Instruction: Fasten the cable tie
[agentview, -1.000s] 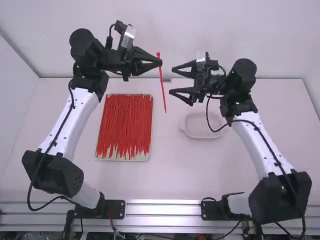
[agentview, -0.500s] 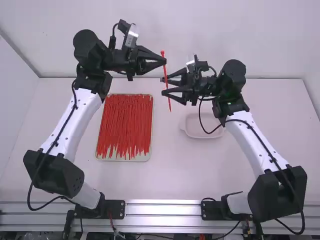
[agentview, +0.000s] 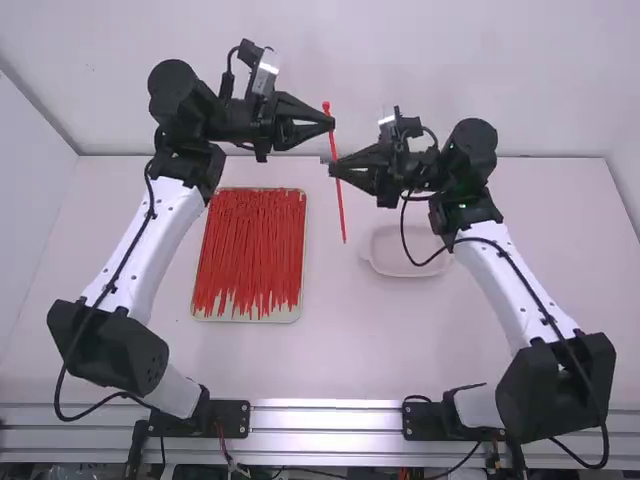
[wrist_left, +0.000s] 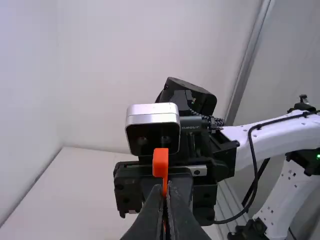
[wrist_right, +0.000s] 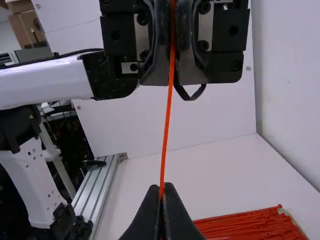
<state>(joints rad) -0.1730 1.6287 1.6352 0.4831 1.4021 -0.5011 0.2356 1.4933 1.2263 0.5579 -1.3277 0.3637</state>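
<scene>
From the high view, the red cable tie (agentview: 338, 190) is up in the air, above the table (agentview: 330, 330), between the tray of spare ties (agentview: 250, 255) and the white dish (agentview: 400, 252). The left gripper (agentview: 328, 125) is squeezed tight on the tie just under its top end. The right gripper (agentview: 335, 168) is squeezed tight on the strap a little lower down. The tie stands almost straight up and down. Its blocky head is on top, and its thin tail points down at the table, leaning a bit to the right arm's side. In the left wrist view, the head (wrist_left: 160, 163) pokes up just past the left gripper's closed fingers (wrist_left: 172, 207). In the right wrist view, the strap (wrist_right: 167, 115) runs in one long line from the right gripper's pinched fingers (wrist_right: 170, 197) up into the left gripper. I think both arms now have a hold, and the loop is not made yet. The next move looks like opening the left gripper to let go of the tie, while the right gripper keeps hold of it.
</scene>
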